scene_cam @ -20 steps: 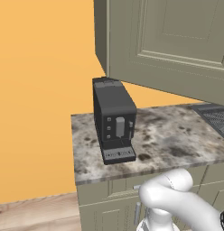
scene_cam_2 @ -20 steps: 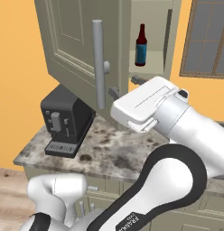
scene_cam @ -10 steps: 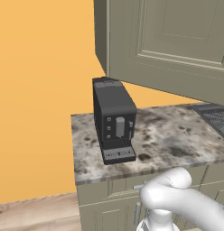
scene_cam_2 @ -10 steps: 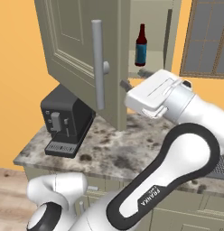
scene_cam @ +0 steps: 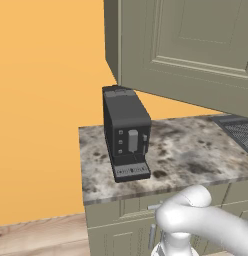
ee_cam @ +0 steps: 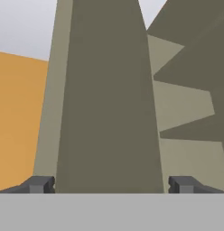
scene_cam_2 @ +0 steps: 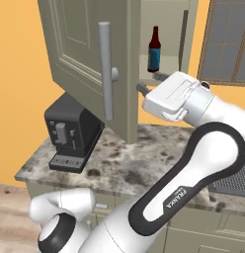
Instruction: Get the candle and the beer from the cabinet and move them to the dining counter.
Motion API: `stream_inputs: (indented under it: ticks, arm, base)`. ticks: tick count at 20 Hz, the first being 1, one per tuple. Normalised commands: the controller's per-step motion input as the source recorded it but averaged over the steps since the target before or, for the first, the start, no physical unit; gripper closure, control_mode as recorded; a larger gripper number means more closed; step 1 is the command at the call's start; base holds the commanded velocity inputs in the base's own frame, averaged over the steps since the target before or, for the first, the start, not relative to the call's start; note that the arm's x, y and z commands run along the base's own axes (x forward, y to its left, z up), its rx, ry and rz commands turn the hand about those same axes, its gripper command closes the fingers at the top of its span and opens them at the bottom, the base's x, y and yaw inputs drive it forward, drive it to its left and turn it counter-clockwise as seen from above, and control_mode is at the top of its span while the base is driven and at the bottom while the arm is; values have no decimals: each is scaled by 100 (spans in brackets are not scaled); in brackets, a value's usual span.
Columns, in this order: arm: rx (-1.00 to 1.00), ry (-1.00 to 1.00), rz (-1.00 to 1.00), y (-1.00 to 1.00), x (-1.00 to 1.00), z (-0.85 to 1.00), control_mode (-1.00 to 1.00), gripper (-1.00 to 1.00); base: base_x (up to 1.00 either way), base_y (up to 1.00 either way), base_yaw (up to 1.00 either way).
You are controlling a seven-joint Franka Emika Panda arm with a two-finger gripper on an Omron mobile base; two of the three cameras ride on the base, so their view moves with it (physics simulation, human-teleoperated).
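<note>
The wide-open, empty jaws of the white two-finger gripper (ee_cam: pixel 111 184) are facing the grey-green panelled wall cabinet (scene_cam_2: pixel 90 59), just below the dark brown red-capped beer bottle (scene_cam_2: pixel 154 49).

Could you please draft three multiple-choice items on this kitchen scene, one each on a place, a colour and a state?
1. Where does the beer stand?
A. inside the open cabinet
B. on the counter
C. on the coffee machine

2. What colour is the coffee machine?
A. white
B. black
C. red

3. How is the claw?
A. shut on the bottle
C. shut, empty
B. open, holding nothing

Answers: 1 A, the bottle is on the shelf behind the swung-out door; 2 B, its body is black in both base views; 3 B, the hand view shows the tips wide apart with nothing between.
</note>
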Motion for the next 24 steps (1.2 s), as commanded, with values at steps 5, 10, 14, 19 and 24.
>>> stream_inputs:
  ticks: [5,10,14,19,24]
  arm:
    - [-5,2,0,53,0,0,-100,-100]
    - [-5,0,0,62,0,-3,-100,-100]
    - [-3,0,-6,80,0,-12,-100,-100]
    - [0,0,-14,75,0,-18,-100,-100]
    - [0,0,-22,68,-3,-20,-100,-100]
  base:
    - [0,0,0]
    - [0,0,0]
    - [0,0,0]
    - [0,0,0]
    - [0,0,0]
